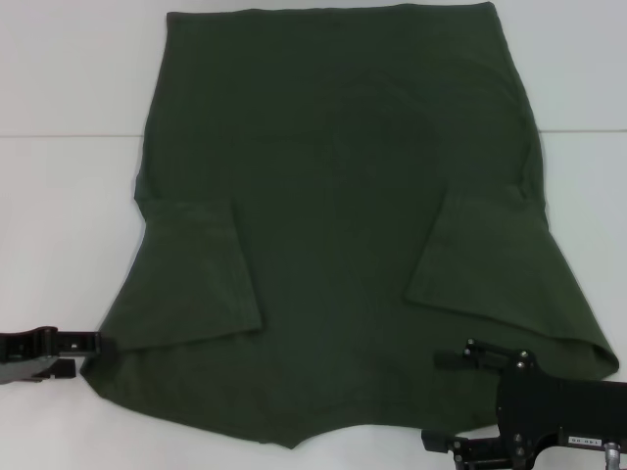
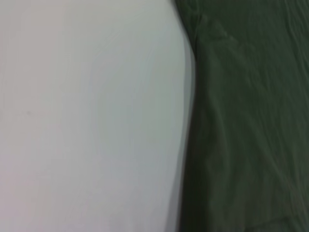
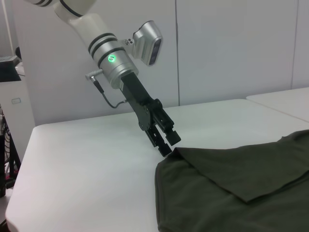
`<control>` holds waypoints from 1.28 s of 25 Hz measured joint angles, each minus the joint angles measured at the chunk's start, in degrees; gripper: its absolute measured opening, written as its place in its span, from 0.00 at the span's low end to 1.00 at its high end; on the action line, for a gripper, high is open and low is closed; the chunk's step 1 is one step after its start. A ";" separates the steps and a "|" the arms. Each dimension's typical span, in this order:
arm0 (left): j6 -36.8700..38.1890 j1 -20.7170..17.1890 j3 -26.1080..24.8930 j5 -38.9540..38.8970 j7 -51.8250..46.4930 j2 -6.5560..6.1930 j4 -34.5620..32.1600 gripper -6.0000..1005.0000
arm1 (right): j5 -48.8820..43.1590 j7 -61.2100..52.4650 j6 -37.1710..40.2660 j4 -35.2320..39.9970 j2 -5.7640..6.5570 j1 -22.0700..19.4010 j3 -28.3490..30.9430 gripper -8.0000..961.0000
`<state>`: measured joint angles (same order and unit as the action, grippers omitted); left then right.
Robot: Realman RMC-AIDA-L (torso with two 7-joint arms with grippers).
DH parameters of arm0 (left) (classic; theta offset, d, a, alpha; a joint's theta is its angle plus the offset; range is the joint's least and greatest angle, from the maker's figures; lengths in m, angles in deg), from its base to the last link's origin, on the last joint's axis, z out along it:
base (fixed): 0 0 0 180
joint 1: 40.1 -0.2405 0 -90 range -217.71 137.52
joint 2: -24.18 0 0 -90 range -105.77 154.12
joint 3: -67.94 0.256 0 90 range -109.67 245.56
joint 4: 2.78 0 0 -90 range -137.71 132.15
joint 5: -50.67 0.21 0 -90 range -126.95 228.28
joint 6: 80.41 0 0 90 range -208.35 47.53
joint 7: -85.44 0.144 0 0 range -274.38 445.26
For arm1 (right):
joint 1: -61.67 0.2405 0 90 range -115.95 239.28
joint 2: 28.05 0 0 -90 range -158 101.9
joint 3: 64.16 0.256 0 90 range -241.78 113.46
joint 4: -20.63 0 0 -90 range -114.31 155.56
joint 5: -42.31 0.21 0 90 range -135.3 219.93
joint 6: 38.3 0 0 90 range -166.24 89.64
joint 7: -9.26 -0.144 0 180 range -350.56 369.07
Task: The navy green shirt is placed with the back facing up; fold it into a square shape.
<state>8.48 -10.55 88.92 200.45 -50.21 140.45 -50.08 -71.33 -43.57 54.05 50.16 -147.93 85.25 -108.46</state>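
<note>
Lying flat on the white desk (image 1: 59, 88), the navy green shirt (image 1: 343, 196) runs near to far, sleeves folded in. Left hand (image 1: 44, 354) is just left of its near-left corner, right hand (image 1: 480, 401) at the near-right edge, grip unclear.

Left wrist view shows only the shirt's edge against the desk.

Right wrist view has the left hand's (image 3: 166, 145) fingers open at the shirt's corner.

Left arm (image 3: 91, 29) white with black rings, green light, grey wrist camera (image 3: 147, 42); black left hand (image 3: 164, 140); right hand (image 1: 470, 401) black, screwed.

Plain dark olive-green navy green shirt (image 1: 343, 215), my white desk (image 1: 59, 88), my black left claw (image 3: 165, 141), silver-white arm.
</note>
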 joint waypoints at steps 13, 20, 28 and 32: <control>-0.12 0.51 -0.04 -0.11 -0.13 -0.05 1.73 0.82 | 0.00 0.00 0.39 0.00 0.00 -0.12 0.00 0.98; -0.15 0.59 -0.02 -0.41 -0.14 0.04 2.08 0.82 | 0.00 0.00 0.99 0.03 0.00 -0.15 0.09 0.98; -0.20 2.47 0.03 -0.46 -0.09 0.31 3.88 0.82 | 0.00 0.00 1.02 0.12 0.00 -0.30 0.24 0.98; -0.25 3.40 0.04 -0.47 -0.04 0.42 4.59 0.82 | 0.00 0.00 1.08 0.11 0.00 -0.30 0.27 0.98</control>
<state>8.23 -7.15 88.96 199.98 -50.26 140.87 -45.48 -71.33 -43.57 55.14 50.26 -147.93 84.95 -108.19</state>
